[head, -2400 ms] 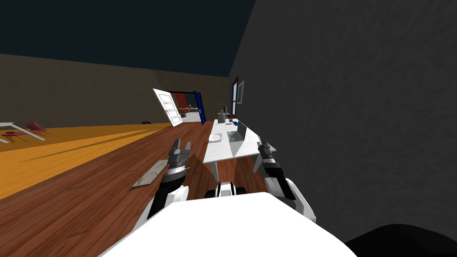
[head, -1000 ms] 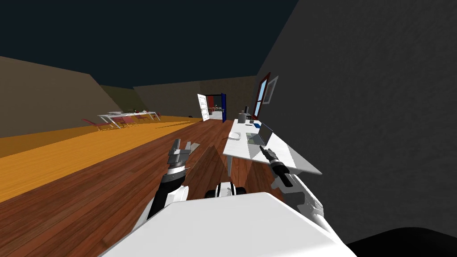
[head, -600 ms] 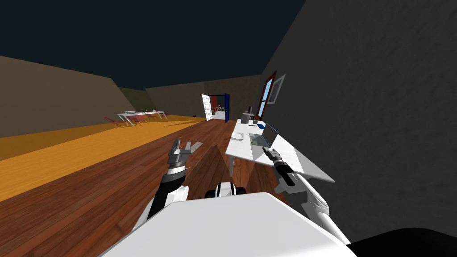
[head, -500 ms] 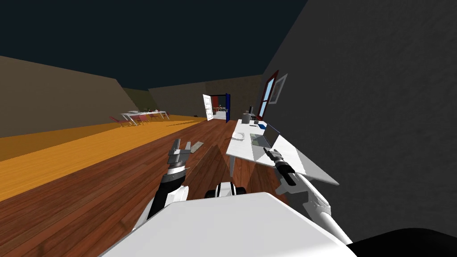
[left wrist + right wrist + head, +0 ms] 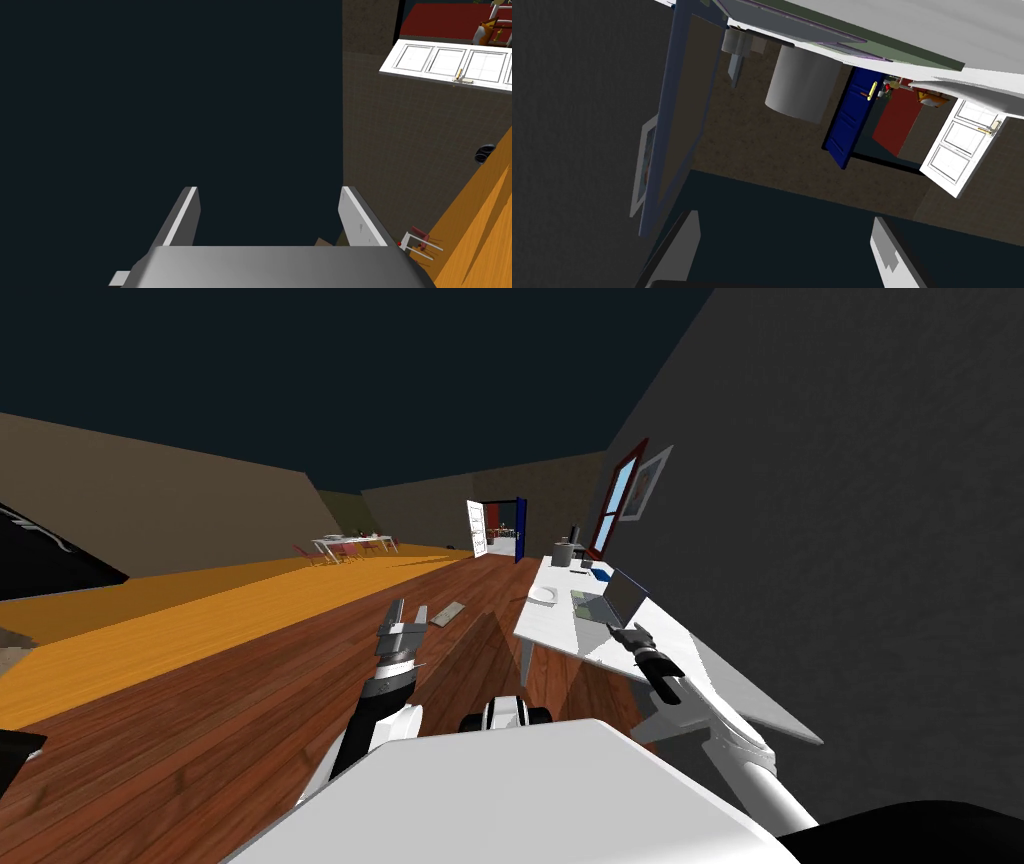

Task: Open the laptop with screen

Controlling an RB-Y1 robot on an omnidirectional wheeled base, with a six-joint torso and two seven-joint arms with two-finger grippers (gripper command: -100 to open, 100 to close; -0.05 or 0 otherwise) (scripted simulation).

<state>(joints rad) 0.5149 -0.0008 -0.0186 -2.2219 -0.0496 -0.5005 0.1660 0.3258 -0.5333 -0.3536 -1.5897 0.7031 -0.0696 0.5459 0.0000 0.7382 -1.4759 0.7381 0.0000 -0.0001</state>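
Hovering right gripper [image 5: 628, 635] near open laptop [image 5: 600, 606], grey canister [image 5: 562, 554]

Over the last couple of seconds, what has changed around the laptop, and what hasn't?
My base turned, so the whole view swung. The right gripper, fingers open, has reached out over the white table to just short of the laptop. Nothing was gripped or let go. The laptop's lid stands partly raised as before; the left gripper stays lifted and open.

Head camera looks forward from above; right wrist camera, close beside the laptop [image 5: 684, 100], shares the far blue door [image 5: 852, 117]
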